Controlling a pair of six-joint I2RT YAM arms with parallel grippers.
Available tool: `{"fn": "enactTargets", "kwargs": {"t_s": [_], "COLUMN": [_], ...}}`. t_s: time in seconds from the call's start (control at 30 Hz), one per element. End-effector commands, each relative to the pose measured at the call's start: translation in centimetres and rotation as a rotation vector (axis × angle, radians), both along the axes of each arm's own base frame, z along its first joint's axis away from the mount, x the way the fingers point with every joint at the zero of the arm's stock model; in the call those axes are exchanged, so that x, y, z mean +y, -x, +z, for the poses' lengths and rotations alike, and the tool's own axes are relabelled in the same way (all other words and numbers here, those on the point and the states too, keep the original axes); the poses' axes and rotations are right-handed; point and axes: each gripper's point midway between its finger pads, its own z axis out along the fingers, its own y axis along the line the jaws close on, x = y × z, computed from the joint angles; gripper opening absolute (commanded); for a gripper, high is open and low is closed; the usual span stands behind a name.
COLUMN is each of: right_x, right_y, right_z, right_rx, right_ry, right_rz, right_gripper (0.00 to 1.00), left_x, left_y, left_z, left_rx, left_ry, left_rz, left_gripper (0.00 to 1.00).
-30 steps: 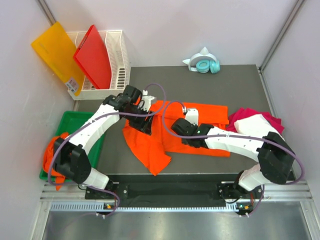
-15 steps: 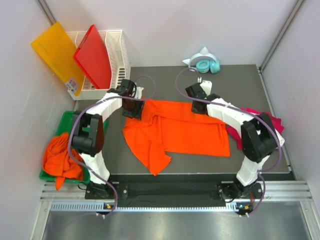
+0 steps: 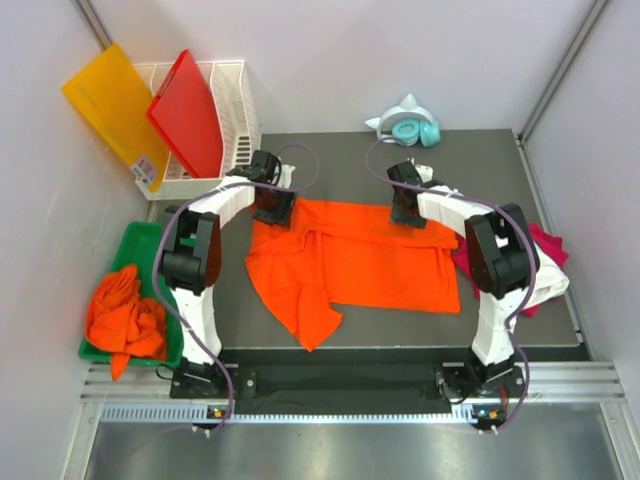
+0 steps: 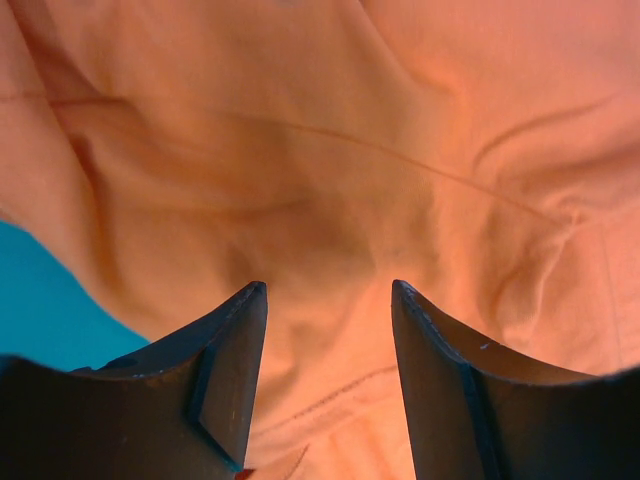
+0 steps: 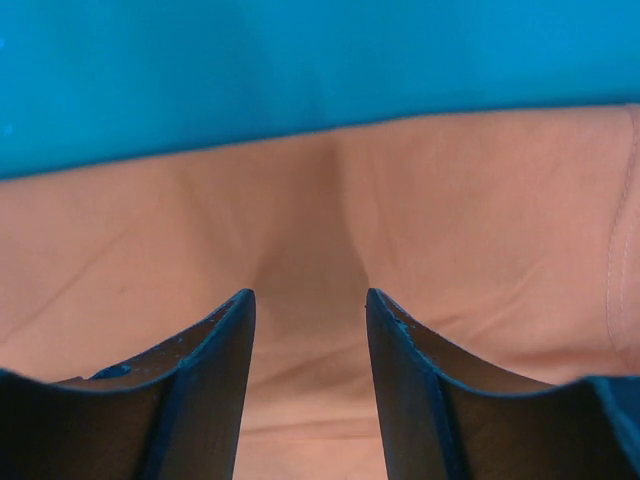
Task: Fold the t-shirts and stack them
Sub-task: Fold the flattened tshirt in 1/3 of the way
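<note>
Your left gripper (image 3: 272,207) is released, jaws apart, nothing pinched; in its wrist view the dark fingers (image 4: 232,380) frame wrinkled orange cloth lying beyond them, with a patch of table at that frame's lower left; from above it sits at the upper left corner of the orange shirt (image 3: 370,265); your right gripper (image 3: 407,210) is unclenched too, jaws parted and empty; its wrist view shows the shirt's edge just past the fingertips, a soft ridge of cloth running up between them, bare table across the top of the frame; from above it's on the shirt's upper edge, right of centre; the shirt lies spread mid-table (image 3: 490,165), mostly flat, one rumpled flap trailing toward the lower left; both arms arch up from the bottom of the frame to that upper edge; pink shirt (image 3: 548,243) bunched at the table's right edge, partly behind your right arm; green bin (image 3: 140,240) at mid left, off the table, holding an orange heap (image 3: 120,315) of shirts; white basket (image 3: 240,110) upper left with a red board (image 3: 188,110) standing in it; yellow board (image 3: 110,100) leaning just beside it; teal headphones (image 3: 410,130) at the table's top edge.
</note>
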Motion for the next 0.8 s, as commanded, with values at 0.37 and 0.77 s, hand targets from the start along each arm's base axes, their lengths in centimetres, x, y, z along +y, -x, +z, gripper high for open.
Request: {"fn": "enactTargets", "kwargs": {"t_s": [0.37, 0.77], "right_x": [1.4, 0.7], "right_y": [-2.6, -1.4], "right_z": [-2.0, -3.6], "right_rx": [0.093, 0.162], "right_ry": [-0.07, -0.036], "right_rz": [0.041, 0.048], "right_gripper": [0.38, 0.01], "left_x": [-0.1, -0.1], "left_y": [-2.8, -2.7], "left_z": [-1.7, -3.9], "left_rx": [0.065, 0.162], "left_ry": [0.041, 0.015], "left_rz": [0.042, 0.037], "left_gripper": [0.52, 0.0]}}
